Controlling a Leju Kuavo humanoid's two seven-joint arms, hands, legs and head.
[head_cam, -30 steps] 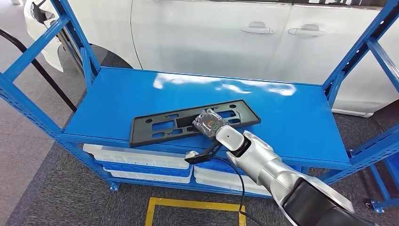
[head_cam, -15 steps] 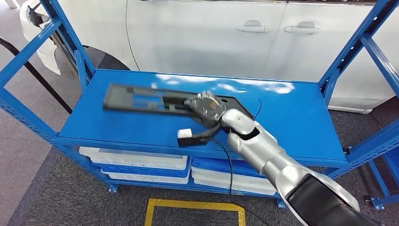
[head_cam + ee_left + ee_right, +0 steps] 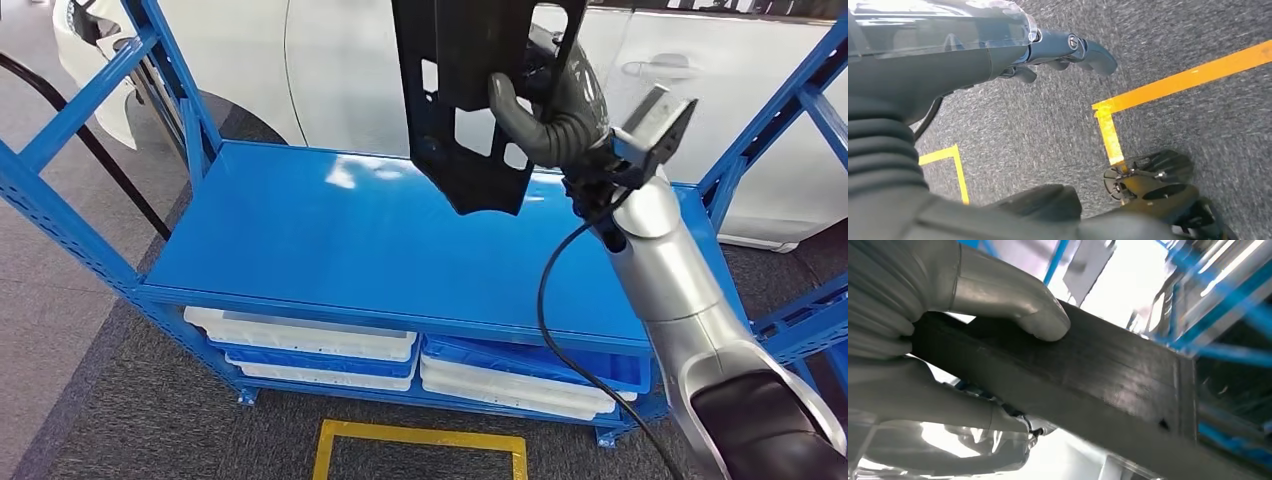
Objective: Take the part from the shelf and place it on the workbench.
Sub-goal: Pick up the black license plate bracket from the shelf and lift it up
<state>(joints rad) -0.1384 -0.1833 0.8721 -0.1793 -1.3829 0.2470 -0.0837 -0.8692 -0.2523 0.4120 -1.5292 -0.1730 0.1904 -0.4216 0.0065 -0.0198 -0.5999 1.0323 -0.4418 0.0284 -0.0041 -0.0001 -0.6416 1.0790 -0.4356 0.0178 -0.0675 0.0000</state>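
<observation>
The fingers (image 3: 535,125) of the right hand (image 3: 560,105) were clamped around the black part (image 3: 470,100), holding it upright in the air above the blue shelf (image 3: 330,240). The left hand (image 3: 1058,50) hung over grey floor, fingers open and holding nothing.

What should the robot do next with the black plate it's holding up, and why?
Probably carry it away from the shelf toward the workbench. The right hand already grips the black plate, lifted clear above the shelf top and hanging roughly upright, so nothing is left to pick.
</observation>
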